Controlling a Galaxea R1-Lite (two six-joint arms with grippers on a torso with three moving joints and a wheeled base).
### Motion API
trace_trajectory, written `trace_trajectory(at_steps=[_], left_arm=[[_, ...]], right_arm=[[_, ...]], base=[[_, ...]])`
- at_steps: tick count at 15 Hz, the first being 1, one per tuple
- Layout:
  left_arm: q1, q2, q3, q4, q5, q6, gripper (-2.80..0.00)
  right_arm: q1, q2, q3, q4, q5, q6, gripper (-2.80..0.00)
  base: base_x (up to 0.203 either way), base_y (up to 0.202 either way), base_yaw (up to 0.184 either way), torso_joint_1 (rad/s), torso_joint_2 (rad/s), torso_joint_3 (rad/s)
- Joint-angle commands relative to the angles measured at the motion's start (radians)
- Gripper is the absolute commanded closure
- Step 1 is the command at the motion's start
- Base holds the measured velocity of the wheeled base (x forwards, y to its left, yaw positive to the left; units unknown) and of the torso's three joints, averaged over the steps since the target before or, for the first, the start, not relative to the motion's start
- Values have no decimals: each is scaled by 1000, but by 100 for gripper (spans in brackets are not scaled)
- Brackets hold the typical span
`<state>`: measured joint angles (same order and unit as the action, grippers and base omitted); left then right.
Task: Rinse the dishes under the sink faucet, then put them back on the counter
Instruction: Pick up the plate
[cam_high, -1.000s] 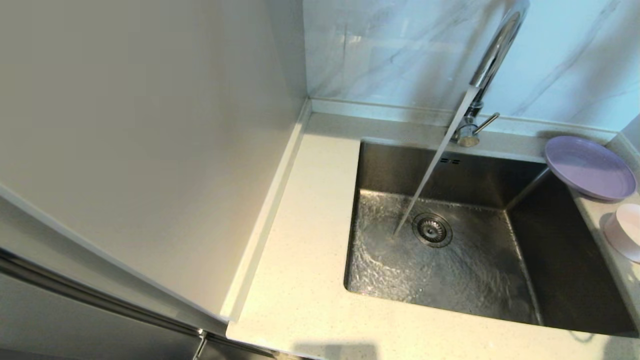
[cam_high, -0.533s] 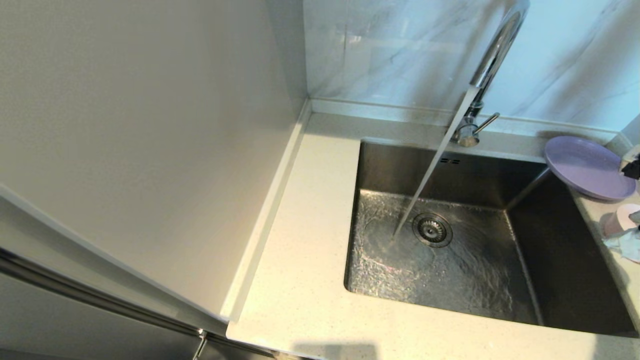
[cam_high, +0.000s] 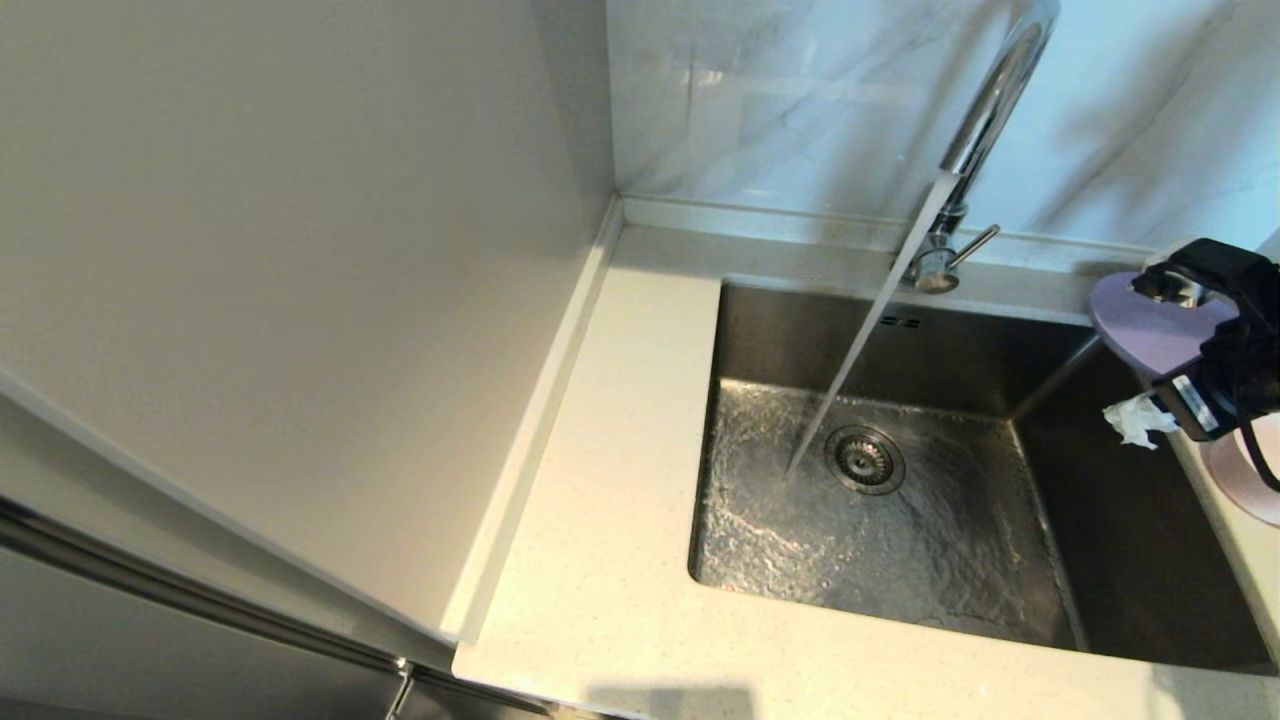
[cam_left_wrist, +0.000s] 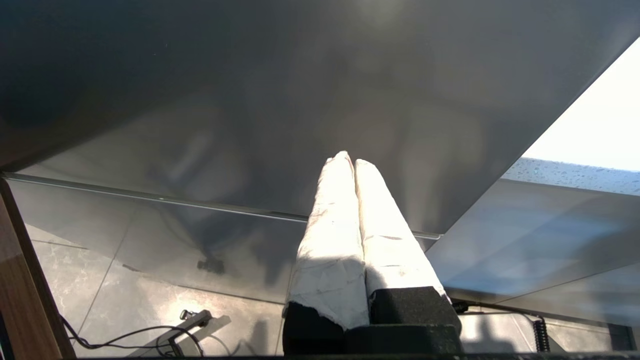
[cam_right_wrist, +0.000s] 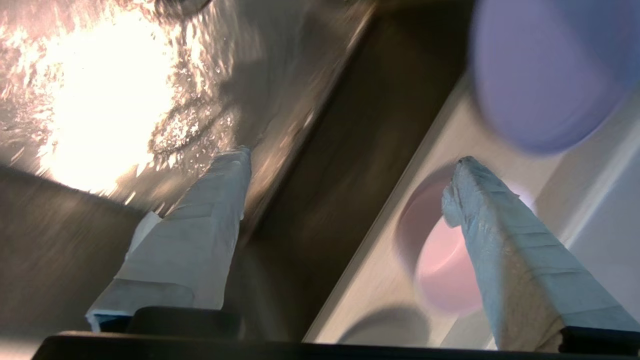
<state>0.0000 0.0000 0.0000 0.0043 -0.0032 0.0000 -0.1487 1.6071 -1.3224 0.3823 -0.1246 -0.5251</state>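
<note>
From the head view, water ran from the faucet (cam_high: 985, 110) into the sink (cam_high: 900, 520) while the right gripper (cam_high: 1165, 385) hung over the purple plate (cam_high: 1150, 325) and pink bowl (cam_high: 1245, 485) on the worktop (cam_high: 600, 560); the left wrist view showed the left gripper (cam_left_wrist: 350, 162) with its jaws pressed together, holding nothing; the right wrist view showed the right jaws spread wide and empty.

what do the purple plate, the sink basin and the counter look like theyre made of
Purple plate: probably plastic, since its colour is flat, matte and without glare.
Sink basin: looks like brushed stainless steel, grey with soft reflections under the running water.
Counter: cream stone or a stone-like composite, finely speckled and smooth; the pictures don't show which.
</note>
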Motion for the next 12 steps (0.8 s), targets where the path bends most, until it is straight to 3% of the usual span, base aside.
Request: trace_trajectory(at_steps=[1,5,7,11,12], left_arm=[[0,0,0,0,0,0,0],[0,0,0,0,-1,0,0],[0,0,0,0,0,0,0],[0,0,0,0,0,0,0],[0,0,0,0,0,0,0]], right_arm=[[2,58,34,-160,-22,-35,-280],[-5,139,54,-333,-27,-49,-280],[-33,189,73,-460,-27,-120,-280],[-76,268,70,-595,-32,-173,-280],[-88,280,77,-643,-44,-227,-280]], base=[[0,0,0,0,0,0],[0,0,0,0,0,0],[0,0,0,0,0,0],[0,0,0,0,0,0],[0,0,0,0,0,0]])
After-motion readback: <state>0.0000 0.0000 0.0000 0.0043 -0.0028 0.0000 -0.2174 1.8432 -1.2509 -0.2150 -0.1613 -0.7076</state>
